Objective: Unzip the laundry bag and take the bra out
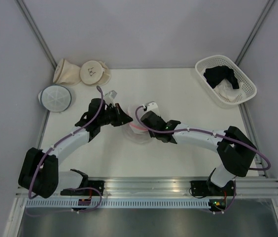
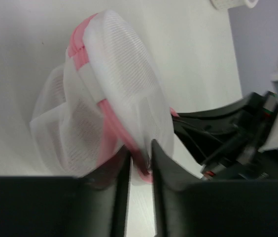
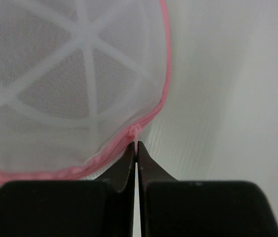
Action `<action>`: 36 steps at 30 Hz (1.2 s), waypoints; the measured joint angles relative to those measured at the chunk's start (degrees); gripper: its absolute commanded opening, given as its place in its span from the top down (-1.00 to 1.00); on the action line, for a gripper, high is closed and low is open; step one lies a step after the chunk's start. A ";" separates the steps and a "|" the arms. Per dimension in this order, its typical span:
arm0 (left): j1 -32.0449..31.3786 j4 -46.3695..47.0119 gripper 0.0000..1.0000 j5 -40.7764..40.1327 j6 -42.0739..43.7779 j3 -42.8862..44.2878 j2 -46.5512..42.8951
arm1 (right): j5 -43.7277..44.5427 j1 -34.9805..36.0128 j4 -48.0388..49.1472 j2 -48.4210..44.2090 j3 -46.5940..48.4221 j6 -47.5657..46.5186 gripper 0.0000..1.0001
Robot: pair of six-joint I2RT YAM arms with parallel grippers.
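The laundry bag (image 1: 138, 136) is located near the middle of the table (image 1: 178, 98), between the two arms. It is held tilted, with one edge raised off the table.

Left gripper (image 2: 140, 168): the fingers (image 2: 119, 182) are slightly apart and opening at the pink rim of the laundry bag. The rim and a fold of white mesh are seen just beyond the fingertips. In the left wrist view the domed mesh panel is seen standing on edge above the fingers. The right arm's black gripper is seen just beside the bag, on its right.

Right gripper (image 3: 137, 148): the fingers (image 3: 124, 165) are pressed together on the zipper pull (image 3: 136, 132), a small pink tab on the bag's rim. The pink zipper line is seen running from the pull along the rim in both directions. Whether the zipper is parted cannot be told. The contents of the bag cannot be made out through the mesh.

Other items on the table:
- A white basket (image 1: 242, 81) is placed at the far right corner. A black garment (image 1: 221, 75) and a white cloth (image 1: 227, 94) are contained in it.
- Two beige pouches (image 1: 66, 71) are placed at the far left, touching each other.
- A white mesh pouch with a grey-blue rim (image 1: 55, 97) is placed just nearer than the beige pouches, at the left edge.

All of these items lie well apart from the laundry bag.
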 measured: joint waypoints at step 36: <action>-0.37 -5.49 -0.99 -8.57 -21.70 -6.84 -7.58 | -27.56 4.39 13.53 -8.22 -8.26 -1.88 0.99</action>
